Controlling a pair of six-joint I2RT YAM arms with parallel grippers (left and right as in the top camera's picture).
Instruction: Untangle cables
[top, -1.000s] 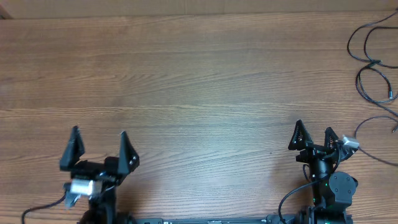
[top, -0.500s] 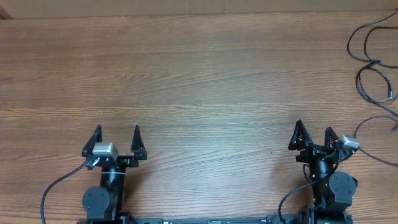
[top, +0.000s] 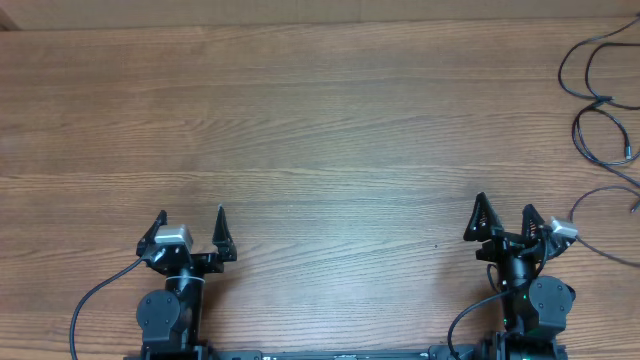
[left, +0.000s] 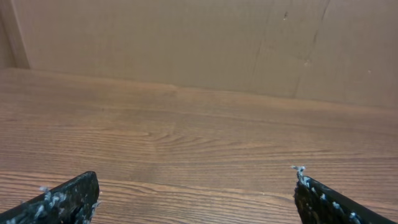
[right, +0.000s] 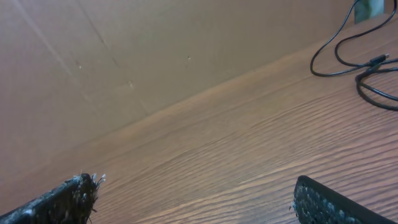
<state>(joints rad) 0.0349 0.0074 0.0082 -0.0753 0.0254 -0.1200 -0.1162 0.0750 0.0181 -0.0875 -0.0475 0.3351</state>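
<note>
Left gripper (top: 190, 215) and right gripper (top: 505, 208) are parked at the near edge of the worktop (top: 320, 120). Jaws are spread wide and nothing is held; this is judged a ready stance. The cables (top: 603, 101) lie in loose loops along the right edge toward the far right corner, untouched. The right arm is judged better placed to reach them.
</note>
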